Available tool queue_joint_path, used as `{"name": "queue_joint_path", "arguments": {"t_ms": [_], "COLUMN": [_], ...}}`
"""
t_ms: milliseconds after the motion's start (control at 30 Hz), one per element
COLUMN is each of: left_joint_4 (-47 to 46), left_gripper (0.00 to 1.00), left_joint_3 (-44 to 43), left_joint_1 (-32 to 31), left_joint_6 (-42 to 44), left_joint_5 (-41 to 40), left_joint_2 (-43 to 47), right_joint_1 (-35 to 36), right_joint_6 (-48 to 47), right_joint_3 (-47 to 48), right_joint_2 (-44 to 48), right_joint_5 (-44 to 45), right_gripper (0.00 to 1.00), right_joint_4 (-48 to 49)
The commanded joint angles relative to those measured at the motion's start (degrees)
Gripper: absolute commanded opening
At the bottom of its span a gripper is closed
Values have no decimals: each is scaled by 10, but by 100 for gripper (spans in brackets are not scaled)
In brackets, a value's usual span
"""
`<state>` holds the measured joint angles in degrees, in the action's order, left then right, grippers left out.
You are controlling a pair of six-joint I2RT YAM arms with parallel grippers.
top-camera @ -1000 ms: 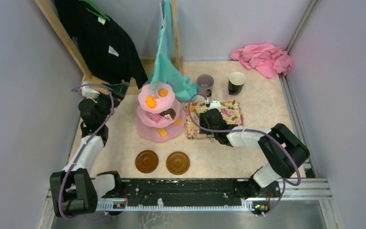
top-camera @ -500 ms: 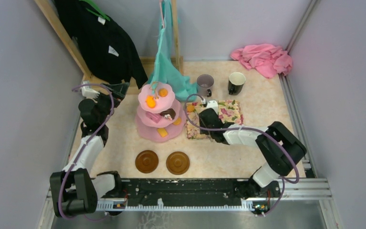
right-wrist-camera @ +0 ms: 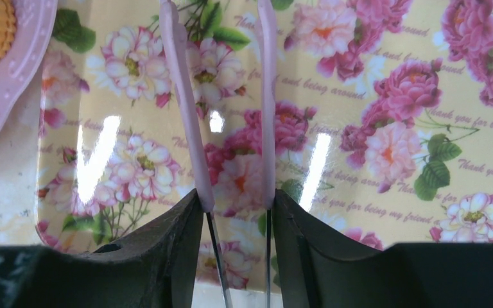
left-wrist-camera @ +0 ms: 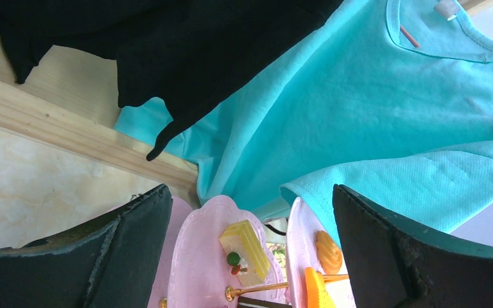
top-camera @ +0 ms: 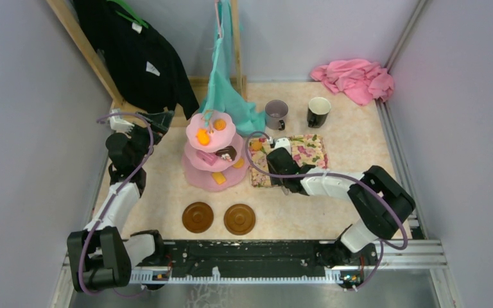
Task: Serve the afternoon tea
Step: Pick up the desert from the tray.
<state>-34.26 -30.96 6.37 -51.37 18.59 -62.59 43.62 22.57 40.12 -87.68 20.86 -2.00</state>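
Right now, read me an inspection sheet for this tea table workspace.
Surface: pale marbled table, nothing seen wrong.
Job's things: pink stand carrying toy cakes; grey mug and black mug at the back; brown discs near the arm bases.
Clutter: floral tray beside the stand; pink cloth back right; teal fabric and black garment hanging at the back.
Hands: left hand open, facing the stand; right hand closed on pink tongs over the tray.
Cables: purple cable looping off the left arm, another off the right.
Surroundings: grey walls, wooden frame.
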Motion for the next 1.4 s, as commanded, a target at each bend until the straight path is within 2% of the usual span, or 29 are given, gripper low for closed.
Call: {"name": "queue_joint_path", "arguments": {"t_ms": [0, 700, 1367], "left_joint_4": [-7, -6, -8], "left_gripper": [99, 99, 99], "left_joint_3": [5, 4, 3], "left_joint_1": [-2, -2, -1], "left_joint_6": [10, 9, 9], "left_joint_5": [-2, -1, -3], "left_joint_2": [0, 2, -3], "right_joint_1": [8, 0, -23], "right_joint_6": [-32, -62, -85], "right_joint_3": [17, 116, 172], "right_joint_2": [17, -25, -65], "right_joint_5": [-40, -51, -80], "right_gripper": [43, 46, 48], "right_joint_4": [-77, -108, -126]}}
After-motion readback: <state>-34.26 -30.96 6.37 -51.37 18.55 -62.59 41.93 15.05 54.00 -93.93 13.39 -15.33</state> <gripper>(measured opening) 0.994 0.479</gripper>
